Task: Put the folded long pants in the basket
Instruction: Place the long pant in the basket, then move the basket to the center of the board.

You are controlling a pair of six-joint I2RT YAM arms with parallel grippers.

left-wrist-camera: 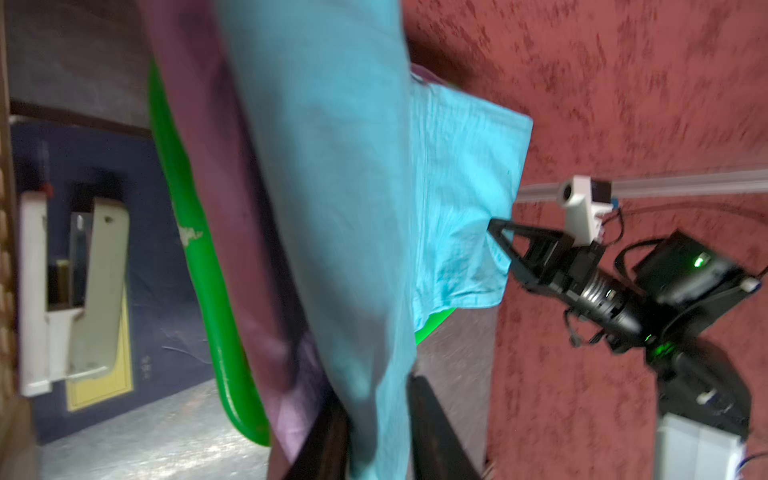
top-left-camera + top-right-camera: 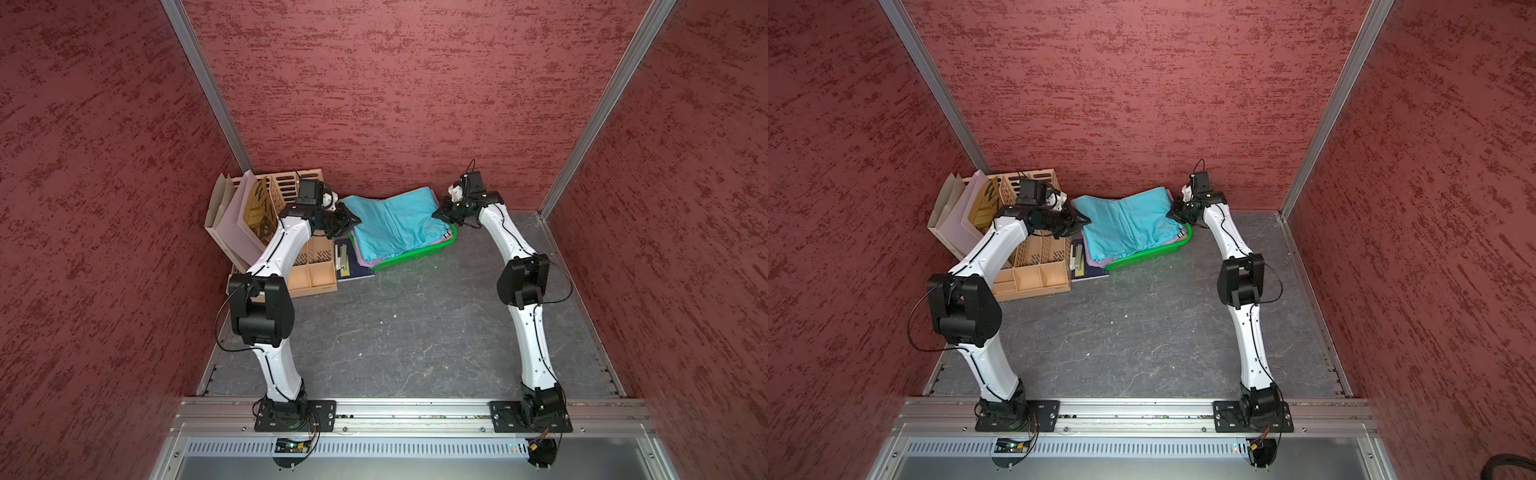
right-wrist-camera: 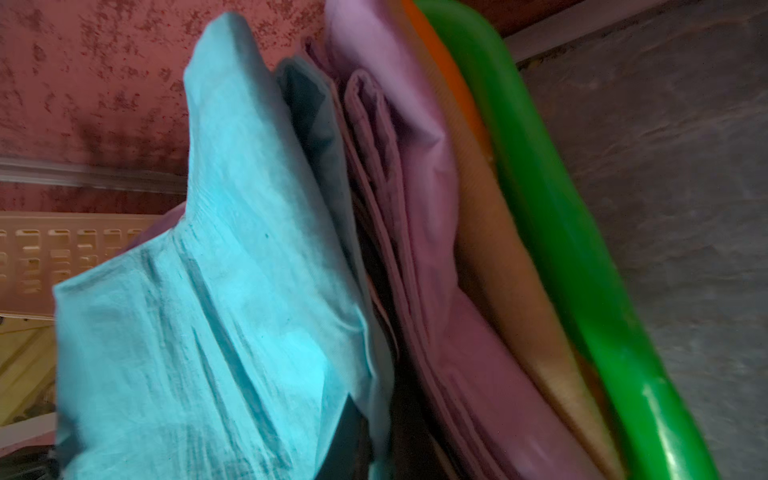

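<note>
The teal pants (image 2: pixel 395 224) (image 2: pixel 1125 224) lie on top of a stack in the green basket (image 2: pixel 415 258) (image 2: pixel 1142 258) at the back of the table. In the right wrist view, lilac pants (image 3: pixel 415 208), khaki pants (image 3: pixel 498 270) and a strip of orange pants (image 3: pixel 449 70) lie below them, against the basket rim (image 3: pixel 561 249). My left gripper (image 2: pixel 353 222) (image 1: pixel 378 407) is at the teal pants' left end; its fingers stand apart with teal cloth between them. My right gripper (image 2: pixel 436 212) (image 3: pixel 374 415) is at the right end, its fingers close together around a thin teal fold, blurred.
A beige slotted file organiser (image 2: pixel 291 195) holding folders (image 2: pixel 237 220) stands left of the basket, behind my left arm. A dark blue notebook (image 2: pixel 353 272) with a white stapler (image 2: pixel 343 257) on it lies between organiser and basket. The red back wall rises just behind the basket.
</note>
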